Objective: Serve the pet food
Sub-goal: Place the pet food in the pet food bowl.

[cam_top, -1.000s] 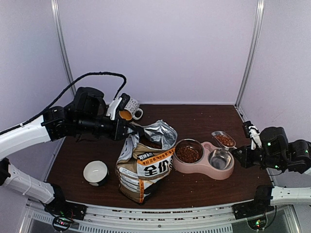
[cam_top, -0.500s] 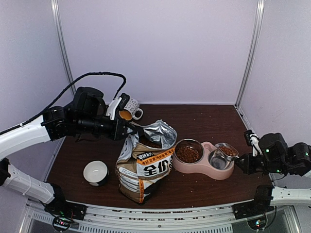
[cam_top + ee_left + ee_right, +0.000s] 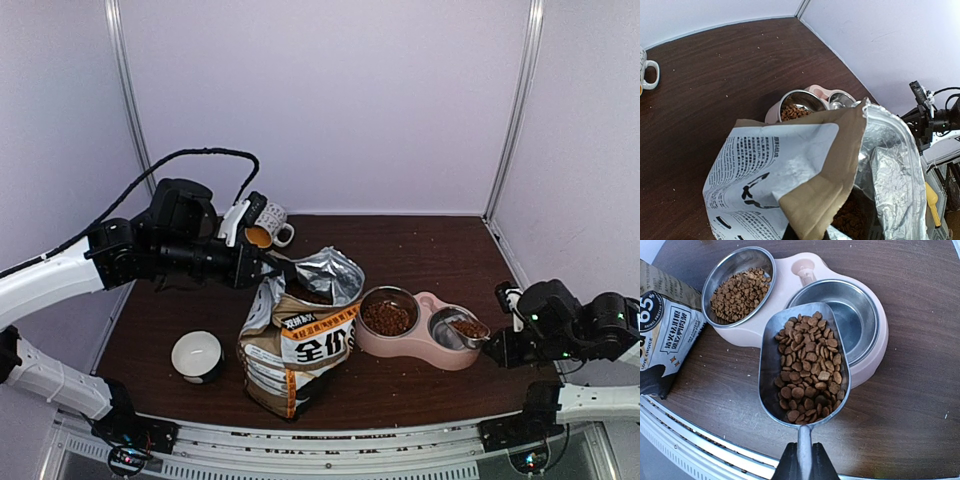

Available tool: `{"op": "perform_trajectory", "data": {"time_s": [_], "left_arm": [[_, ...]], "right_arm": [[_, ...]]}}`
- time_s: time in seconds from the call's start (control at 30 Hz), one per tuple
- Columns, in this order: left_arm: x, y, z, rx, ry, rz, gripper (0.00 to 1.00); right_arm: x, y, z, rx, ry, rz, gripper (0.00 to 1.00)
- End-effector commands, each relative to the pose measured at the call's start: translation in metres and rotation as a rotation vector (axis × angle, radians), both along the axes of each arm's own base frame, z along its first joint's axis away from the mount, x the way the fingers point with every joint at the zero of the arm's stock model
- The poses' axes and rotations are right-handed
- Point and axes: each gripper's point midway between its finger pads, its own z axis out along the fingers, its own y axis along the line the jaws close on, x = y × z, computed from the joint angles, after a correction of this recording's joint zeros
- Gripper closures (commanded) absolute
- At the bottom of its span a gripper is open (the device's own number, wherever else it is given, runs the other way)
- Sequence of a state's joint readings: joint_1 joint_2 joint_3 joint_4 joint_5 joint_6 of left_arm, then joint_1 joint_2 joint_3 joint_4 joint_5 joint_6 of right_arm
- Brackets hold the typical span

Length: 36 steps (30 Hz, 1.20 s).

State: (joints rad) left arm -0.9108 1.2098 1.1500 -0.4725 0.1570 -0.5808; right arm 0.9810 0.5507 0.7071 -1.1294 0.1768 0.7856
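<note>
While the right end effector (image 3: 804,460) pinches the steel scoop's (image 3: 768,355) handle, pebbly pet food (image 3: 810,365) heaps in it over the pink bowl (image 3: 879,352); the left end effector (image 3: 262,266) clamps the crinkled foil bag (image 3: 300,340).

The bag (image 3: 298,345) stands in the middle of the table (image 3: 420,245), the double bowl (image 3: 400,348) just right of it — kibble (image 3: 740,295) in the left cup (image 3: 735,265), a loaded scoop (image 3: 769,360) above the right cup (image 3: 860,320); mug (image 3: 272,222) behind the bag, small bowl (image 3: 197,355) to its left
</note>
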Motion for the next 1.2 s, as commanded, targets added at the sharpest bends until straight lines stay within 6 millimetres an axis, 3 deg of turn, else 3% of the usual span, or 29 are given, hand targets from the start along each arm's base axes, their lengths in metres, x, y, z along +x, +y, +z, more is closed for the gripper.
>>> {"op": "perform_trajectory", "data": {"time_s": [0.0, 0.63, 1.17], "left_arm": [[0.016, 0.002, 0.06, -0.158, -0.171, 0.039, 1.0], [0.012, 0.006, 0.064, -0.168, -0.201, 0.021, 1.0], [-0.009, -0.006, 0.076, -0.18, -0.296, -0.162, 1.0]], "right_arm": [[-0.001, 0.003, -0.001, -0.032, 0.04, 0.009, 1.0], [0.01, 0.003, -0.005, -0.17, 0.189, 0.021, 1.0], [0.005, -0.01, 0.003, -0.289, 0.394, 0.041, 1.0]]}}
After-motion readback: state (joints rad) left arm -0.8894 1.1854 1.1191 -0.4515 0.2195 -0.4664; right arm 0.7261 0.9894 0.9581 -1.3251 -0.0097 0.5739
